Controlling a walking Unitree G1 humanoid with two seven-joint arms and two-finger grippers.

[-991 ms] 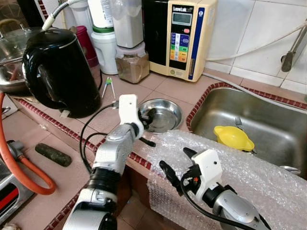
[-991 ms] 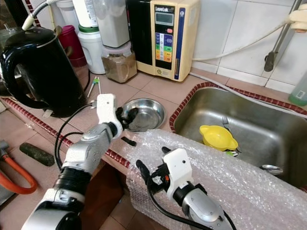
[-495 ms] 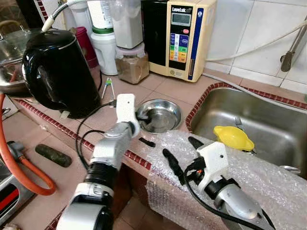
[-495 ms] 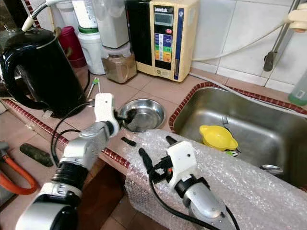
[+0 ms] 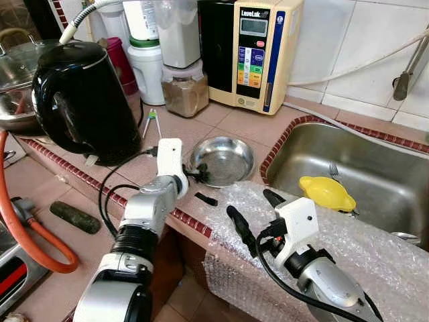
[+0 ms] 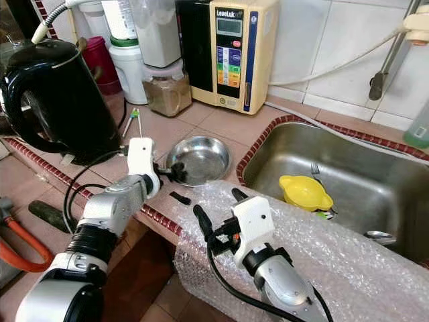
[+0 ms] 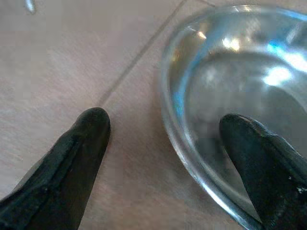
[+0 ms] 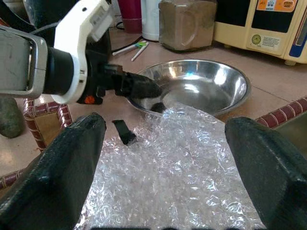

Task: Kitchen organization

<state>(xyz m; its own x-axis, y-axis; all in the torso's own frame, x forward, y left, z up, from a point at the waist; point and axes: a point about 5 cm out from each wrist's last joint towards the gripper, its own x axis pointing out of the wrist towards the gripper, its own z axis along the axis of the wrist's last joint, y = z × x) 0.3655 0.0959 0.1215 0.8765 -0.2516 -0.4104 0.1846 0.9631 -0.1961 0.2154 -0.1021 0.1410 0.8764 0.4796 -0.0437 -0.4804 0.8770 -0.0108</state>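
1. The steel bowl (image 5: 222, 161) sits on the tiled counter (image 5: 234, 121), between the black kettle (image 5: 84, 100) at its 9 o'clock and the sink (image 5: 362, 168) at its 3 o'clock.
2. The left gripper (image 5: 199, 176) is at the bowl's rim at roughly 8 o'clock. Its fingers are spread apart and straddle the rim: one fingertip (image 7: 91, 129) is over the counter outside the bowl, the other over the bowl's inside.
3. The right gripper (image 5: 253, 213) hovers above the bubble wrap (image 5: 375, 248) at the bowl's 5 o'clock, fingers wide apart, clear of the bowl.
4. A yellow funnel-like item (image 5: 326, 192) lies in the sink.
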